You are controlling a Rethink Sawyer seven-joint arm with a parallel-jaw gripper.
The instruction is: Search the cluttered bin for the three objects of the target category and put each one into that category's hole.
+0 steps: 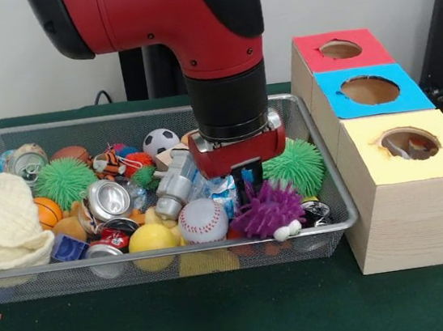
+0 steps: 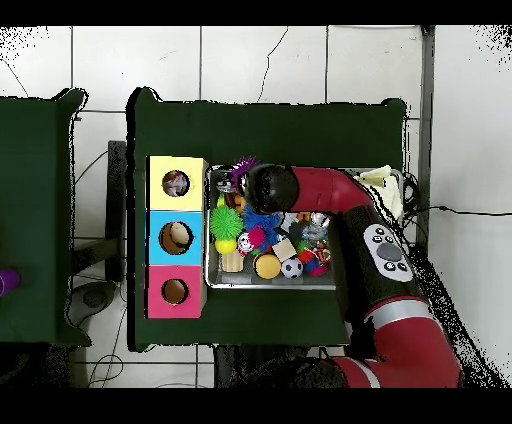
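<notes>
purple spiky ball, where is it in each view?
Front view: purple spiky ball sits at the bin's near right, just below the claw.
Overhead view: it pokes out at the bin's top left, beside the arm's end.
Shared landmark: the yellow box, the box nearest the ball in both.

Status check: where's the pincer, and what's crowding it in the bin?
Pincer low in the wire bin, open or shut unclear. Purple spiky ball right below it; baseball and green spiky ball crowd either side. Yellow box hole already holds something.
</notes>
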